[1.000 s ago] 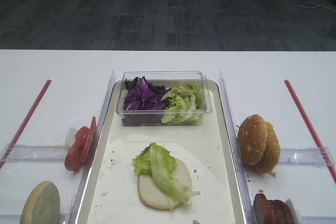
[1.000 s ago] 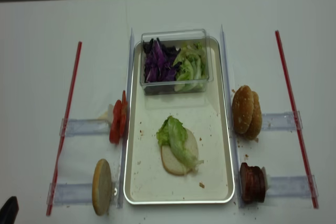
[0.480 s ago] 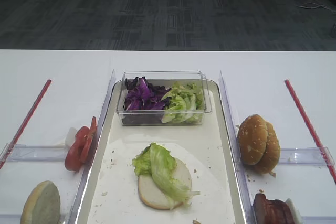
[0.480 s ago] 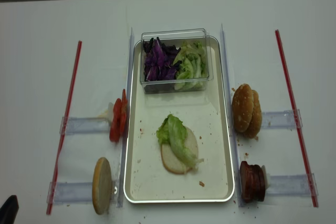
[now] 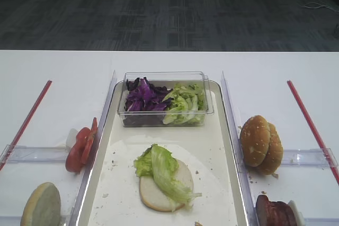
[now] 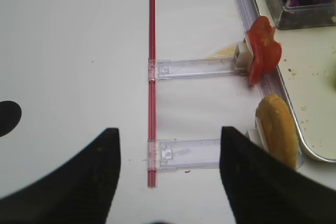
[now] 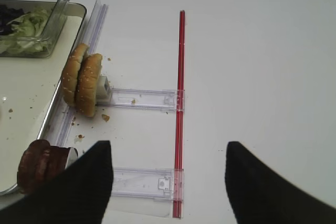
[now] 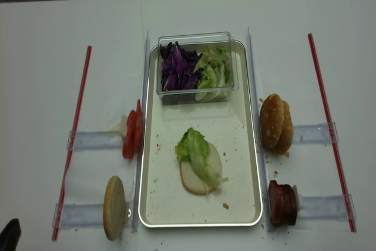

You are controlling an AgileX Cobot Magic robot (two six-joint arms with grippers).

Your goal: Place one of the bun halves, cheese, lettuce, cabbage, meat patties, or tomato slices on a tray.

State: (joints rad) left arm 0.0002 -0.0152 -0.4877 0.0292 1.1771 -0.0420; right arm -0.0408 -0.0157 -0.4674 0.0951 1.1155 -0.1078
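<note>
L to R: far left, a red stick [image 8: 73, 136] lies along the table; inboard of it the tomato slices [image 5: 81, 147] stand on edge in a clear holder [image 6: 195, 68], and nearer the cam a pale bun half [image 8: 114, 208] stands upright in the next holder, both just outside the tray [image 8: 151, 204] rim. Left gripper [image 6: 168, 182] hangs over bare table w/ jaws spread wide, nothing between them. Mid: on the tray a flat bun half [image 5: 159, 193] lies face up w/ lettuce [image 5: 164, 172] draped across it; behind it a clear tub [image 5: 165, 118] holds cabbage [image 5: 142, 98] on the left & more green leaf on the right. Right: sesame buns [image 7: 82, 84] stand on edge just outside the rim, meat patties [image 7: 38, 163] nearer the cam in their holder. Right gripper [image 7: 169, 182] also wide open & empty, hovering near the patties. Judging by the stack so far, patty or tomato looks like the next layer. To do it well: approach from above, close on one disc only w/o dragging its neighbour, lift clear of the holder & rim, then set it flat & centred on the lettuce, releasing low so the leaf doesn't shift.
</note>
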